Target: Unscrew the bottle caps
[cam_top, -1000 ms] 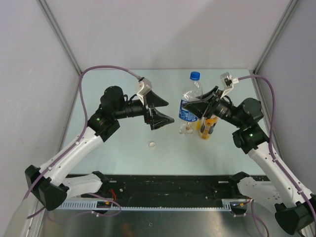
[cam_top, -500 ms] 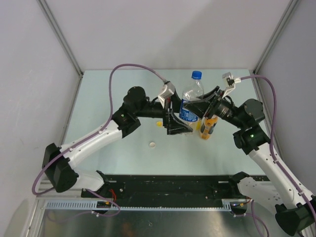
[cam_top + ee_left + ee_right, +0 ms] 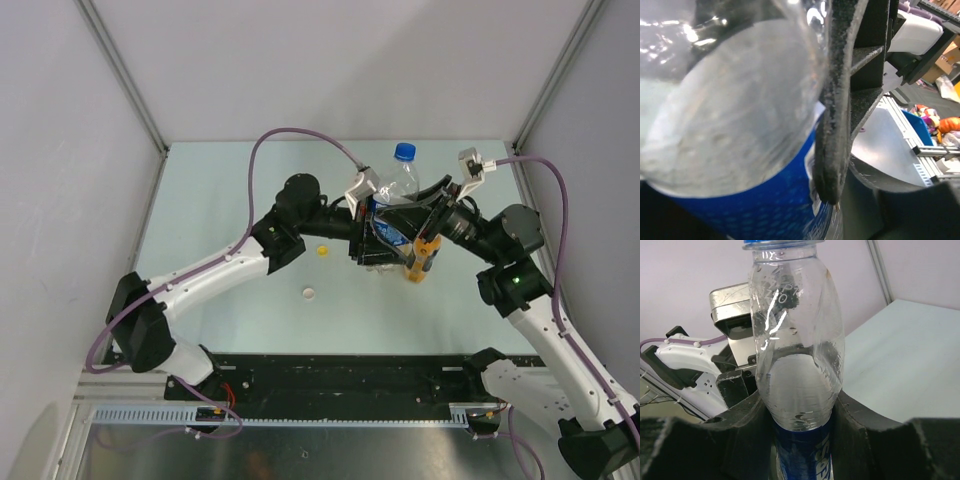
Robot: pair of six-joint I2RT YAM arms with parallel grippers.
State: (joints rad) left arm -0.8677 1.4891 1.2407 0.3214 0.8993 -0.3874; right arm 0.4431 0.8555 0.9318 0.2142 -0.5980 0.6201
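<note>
While the water bottle (image 3: 393, 195) is held above the table (image 3: 220, 200) with its blue cap (image 3: 404, 152) on, the right gripper (image 3: 408, 218) clamps its labelled body, and the left gripper (image 3: 372, 238) presses narrow fingers against the same body.

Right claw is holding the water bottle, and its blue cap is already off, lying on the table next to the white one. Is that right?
Not quite. The blue cap is on the water bottle, as the top view shows. Lying on the table are the white cap and a yellow cap. The right claw does hold the bottle.
</note>
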